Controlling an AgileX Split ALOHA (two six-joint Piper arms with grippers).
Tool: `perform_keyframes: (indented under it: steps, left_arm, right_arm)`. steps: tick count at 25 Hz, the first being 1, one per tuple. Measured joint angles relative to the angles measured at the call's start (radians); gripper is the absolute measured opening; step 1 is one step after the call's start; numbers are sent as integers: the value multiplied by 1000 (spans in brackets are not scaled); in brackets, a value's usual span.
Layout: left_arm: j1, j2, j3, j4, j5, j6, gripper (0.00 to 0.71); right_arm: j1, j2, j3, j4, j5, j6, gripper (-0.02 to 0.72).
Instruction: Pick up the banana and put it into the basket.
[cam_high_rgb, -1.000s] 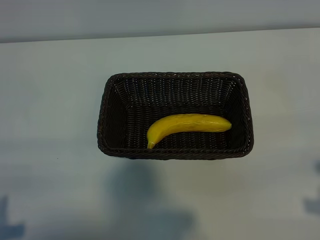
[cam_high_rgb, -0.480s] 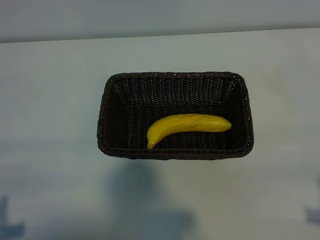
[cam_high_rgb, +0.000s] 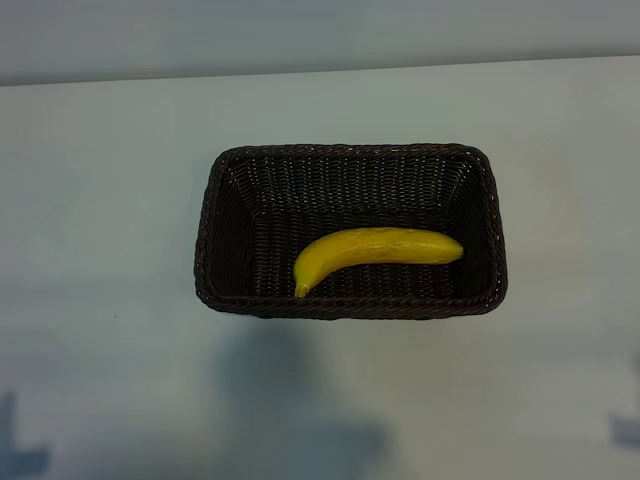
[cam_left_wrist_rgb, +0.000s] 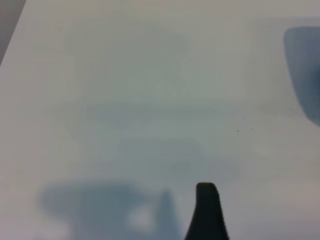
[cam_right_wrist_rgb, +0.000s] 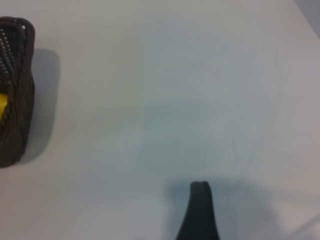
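Pale, matte desk (cam_high_rgb: 110, 200), soft shadows along near edge — grey wall strip beyond far edge. Basket (cam_high_rgb: 350, 160) mid-desk; banana (cam_high_rgb: 375, 250) inside, by near wall. Left pincer (cam_left_wrist_rgb: 207, 210) released; right pincer (cam_right_wrist_rgb: 199, 210) released — both over bare desk.

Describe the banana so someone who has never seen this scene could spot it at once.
On the pale table stands one dark woven basket. Inside it, along the basket's near side, lies the banana. It is the only bright yellow, smooth, curved thing there, its stem tip pointing toward the near rim.
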Motion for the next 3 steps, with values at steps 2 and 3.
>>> perform_keyframes:
  steps: [2,3]
  left_arm:
    - [0,0,0,0,0,0,572]
    - [0,0,0,0,0,0,572]
  right_arm:
    - [0,0,0,-11,0,0,591]
    - [0,0,0,0,0,0,591]
